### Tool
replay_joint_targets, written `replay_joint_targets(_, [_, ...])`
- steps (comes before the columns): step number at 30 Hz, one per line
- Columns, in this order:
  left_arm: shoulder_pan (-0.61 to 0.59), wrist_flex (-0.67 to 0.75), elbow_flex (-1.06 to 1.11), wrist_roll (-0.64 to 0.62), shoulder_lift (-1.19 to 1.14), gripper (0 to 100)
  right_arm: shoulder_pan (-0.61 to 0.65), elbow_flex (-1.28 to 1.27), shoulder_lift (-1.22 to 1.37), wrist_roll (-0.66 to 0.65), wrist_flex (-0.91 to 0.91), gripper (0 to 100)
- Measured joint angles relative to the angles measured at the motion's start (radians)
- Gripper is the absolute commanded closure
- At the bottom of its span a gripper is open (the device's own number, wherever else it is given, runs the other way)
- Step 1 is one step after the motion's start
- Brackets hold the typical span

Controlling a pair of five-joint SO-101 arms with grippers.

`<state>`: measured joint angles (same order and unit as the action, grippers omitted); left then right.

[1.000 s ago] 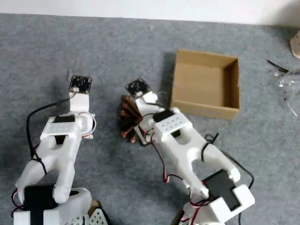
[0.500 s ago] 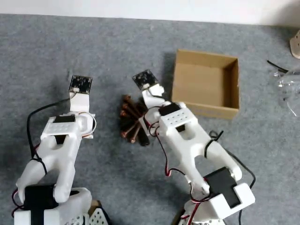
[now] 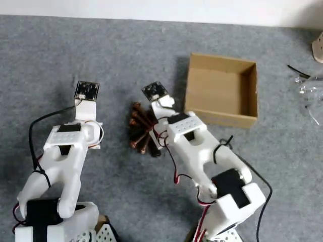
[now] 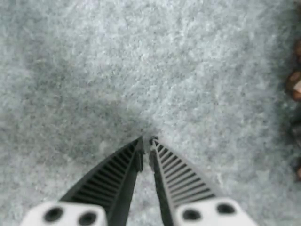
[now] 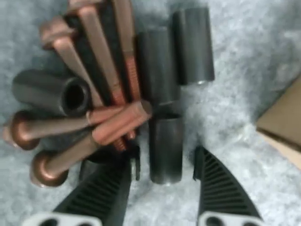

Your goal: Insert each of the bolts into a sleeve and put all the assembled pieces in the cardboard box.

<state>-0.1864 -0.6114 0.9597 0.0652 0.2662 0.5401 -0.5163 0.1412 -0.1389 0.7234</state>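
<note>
Grey felt-like cloth covers the bench (image 3: 45, 50). Nearest, two white plastic arms stand side by side at the near edge, the left arm (image 3: 63, 156) and the right arm (image 3: 202, 156), both stretched toward the far side.

The left pincer (image 4: 146, 141) has its ribbed black fingers (image 4: 113, 174) drawn together with the tips almost touching. It grips nothing and is poised over bare cloth, well to the left of the pile.

The right pincer (image 5: 167, 159) stands apart, one finger on each side of a dark cylindrical metal sleeve (image 5: 165, 141). This sleeve lies on the cloth at the side of the pile toward the box, and a little gap shows on either side of it.

Just beyond, the copper-coloured bolts (image 5: 94, 127) lie heaped and crossing one another, round heads mostly to the left. At least four more dark sleeves (image 5: 157, 66) lie among and beside them, one showing its open bore.

Farther off and right of the pile sits the open brown cardboard box (image 3: 219, 117). Clear plastic bits and a black wire (image 3: 305, 80) lie at the far right.
</note>
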Motion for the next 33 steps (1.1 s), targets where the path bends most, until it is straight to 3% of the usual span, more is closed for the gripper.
replay_joint_targets(6, [0.0,0.0,0.0,0.0,0.0,96,0.0,0.012,0.026,0.002,0.0,84.1])
replay_joint_targets(10, [0.0,0.0,0.0,0.0,0.0,96,-0.006,0.014,0.029,0.002,0.0,99.8])
replay_joint_targets(19, [0.0,0.0,0.0,0.0,0.0,96,-0.058,0.029,0.012,0.0,0.003,99.5])
replay_joint_targets(24, [0.0,0.0,0.0,0.0,0.0,96,-0.086,-0.069,-0.166,0.0,0.012,99.5])
replay_joint_targets(33, [0.0,0.0,0.0,0.0,0.0,96,-0.164,-0.41,-0.583,0.0,-0.133,99.5])
